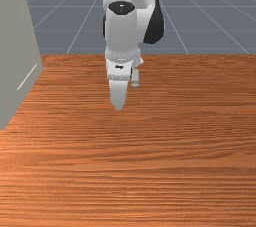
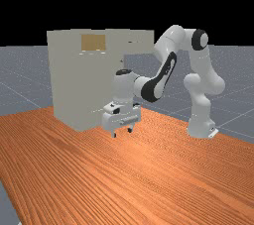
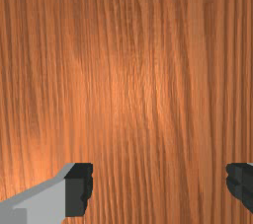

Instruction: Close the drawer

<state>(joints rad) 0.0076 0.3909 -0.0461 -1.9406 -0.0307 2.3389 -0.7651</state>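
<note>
Drawer (image 2: pixel 143 47) stands open in the far view — wrist view shows end effector (image 2: pixel 122 133) spread wide, empty.

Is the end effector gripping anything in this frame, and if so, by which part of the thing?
Nothing is held. The end effector hangs open over the table, its fingers apart with nothing between them.

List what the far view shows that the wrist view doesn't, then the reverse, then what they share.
Far view: the arm's base, the tall cabinet and the drawer standing out from its upper part.
Wrist view: the inner sides of the fingers close up, facing each other.
Both: the wooden table and the claw, open above it.
</note>
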